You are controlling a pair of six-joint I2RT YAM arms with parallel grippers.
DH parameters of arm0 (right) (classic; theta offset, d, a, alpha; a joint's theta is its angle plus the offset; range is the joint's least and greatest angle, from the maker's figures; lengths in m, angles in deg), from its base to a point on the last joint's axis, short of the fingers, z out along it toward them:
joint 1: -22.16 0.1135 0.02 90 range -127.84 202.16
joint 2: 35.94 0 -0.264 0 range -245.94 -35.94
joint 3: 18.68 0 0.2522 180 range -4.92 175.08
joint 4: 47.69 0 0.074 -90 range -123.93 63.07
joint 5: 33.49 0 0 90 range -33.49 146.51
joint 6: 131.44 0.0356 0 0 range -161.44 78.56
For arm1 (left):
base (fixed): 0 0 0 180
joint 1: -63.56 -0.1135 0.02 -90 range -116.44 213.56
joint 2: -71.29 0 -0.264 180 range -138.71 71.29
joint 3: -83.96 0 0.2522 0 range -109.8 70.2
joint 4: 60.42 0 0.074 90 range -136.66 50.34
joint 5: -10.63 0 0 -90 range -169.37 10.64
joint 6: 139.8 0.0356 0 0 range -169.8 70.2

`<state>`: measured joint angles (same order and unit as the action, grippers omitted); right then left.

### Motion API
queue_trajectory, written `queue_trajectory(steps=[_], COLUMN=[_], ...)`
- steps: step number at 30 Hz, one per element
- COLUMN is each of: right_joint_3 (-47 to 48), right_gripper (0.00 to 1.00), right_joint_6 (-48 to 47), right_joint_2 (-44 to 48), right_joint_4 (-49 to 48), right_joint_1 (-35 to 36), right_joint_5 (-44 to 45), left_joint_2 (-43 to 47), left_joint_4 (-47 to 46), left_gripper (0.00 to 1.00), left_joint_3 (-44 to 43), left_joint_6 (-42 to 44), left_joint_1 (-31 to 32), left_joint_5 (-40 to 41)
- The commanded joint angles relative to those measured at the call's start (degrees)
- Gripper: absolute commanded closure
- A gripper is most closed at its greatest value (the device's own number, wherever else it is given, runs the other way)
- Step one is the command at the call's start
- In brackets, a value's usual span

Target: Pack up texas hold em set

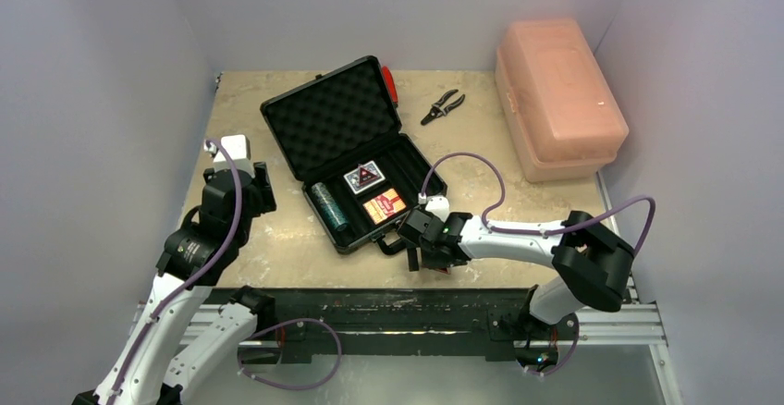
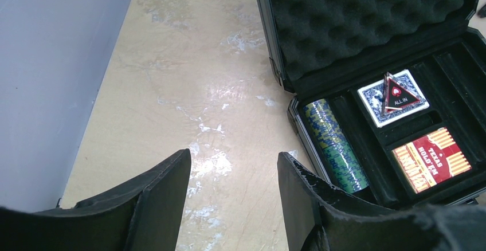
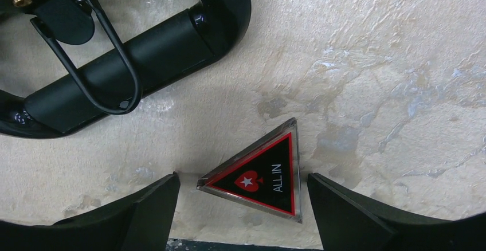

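Black foam-lined briefcase (image 1: 324, 123) is sitting open on the worktop (image 3: 372, 62), lid tipped back. Inside, the teal chip roll (image 2: 335, 145) is lying in the left slot. The blue deck (image 2: 369, 99) and orange-red deck (image 2: 431, 159) are sitting in their pockets, and one red-black triangle (image 2: 399, 95) is resting on the blue deck, possibly tilted.

The second triangle (image 3: 261, 173) is lying flat on the worktop, outside the case, just beside the carry handle (image 3: 114, 62) and near the worktop's front edge. The right end effector (image 3: 242, 176) is straddling it, fingers wide apart. There is a gap on each side and nothing is gripped yet. The left end effector (image 2: 234, 165) is hovering over bare worktop left of the case, partly spread and holding nothing.

Likely step: pinching the loose triangle to drop it in the case.

Risks:
- The piece is thin, flat and glossy, so the fingers may be riding over it or skating it along instead of gripping.
- One finger is facing a sharp corner and the other a straight side. An uneven squeeze could be spinning the piece out.
- The front edge is close, so a shove could be sending it off the worktop.
- The handle is near, so a drifting approach could be nudging the case.
- The triangle on the blue deck could be fouling the lid if it is sitting proud.
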<state>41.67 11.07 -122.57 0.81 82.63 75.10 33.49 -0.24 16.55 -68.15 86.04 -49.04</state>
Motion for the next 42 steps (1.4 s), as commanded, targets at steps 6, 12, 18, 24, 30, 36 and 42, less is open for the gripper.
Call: queue_trajectory(steps=[6, 12, 18, 24, 30, 36, 42], right_joint_3=[-0.94, -1.96, -2.38, -2.47, -3.37, -3.44, -3.45], right_gripper=[0.19, 0.23, 0.25, 0.25, 0.29, 0.32, 0.34], right_joint_6=[1.37, 1.79, 2.24, 4.16, 7.26, 7.51, 7.30], right_joint_2=[-0.66, -0.66, -0.45, -0.80, 0.81, 0.50, -0.29], right_joint_4=[0.57, 0.50, 0.44, 1.57, 2.02, 2.06, 2.00], right_joint_1=[0.44, 0.44, 0.44, 0.44, 0.40, 0.44, 0.39], right_joint_5=[3.34, 3.50, 3.73, 4.50, 4.39, 4.24, 4.17], left_joint_2=[0.52, 0.45, 0.36, 0.28, 0.27, 0.27, 0.45], left_joint_4=[-0.62, -0.65, -0.59, -0.53, -0.53, -0.53, -0.45], left_gripper=[0.43, 0.43, 0.43, 0.43, 0.43, 0.43, 0.43], left_joint_3=[0.30, 0.30, 0.30, 0.30, 0.30, 0.29, 0.30], left_joint_6=[0.95, 0.95, 0.95, 0.95, 0.94, 0.94, 0.95], left_joint_1=[-0.51, -0.51, -0.51, -0.51, -0.51, -0.51, -0.51], left_joint_5=[1.39, 1.44, 1.63, 1.60, 1.65, 1.65, 1.64])
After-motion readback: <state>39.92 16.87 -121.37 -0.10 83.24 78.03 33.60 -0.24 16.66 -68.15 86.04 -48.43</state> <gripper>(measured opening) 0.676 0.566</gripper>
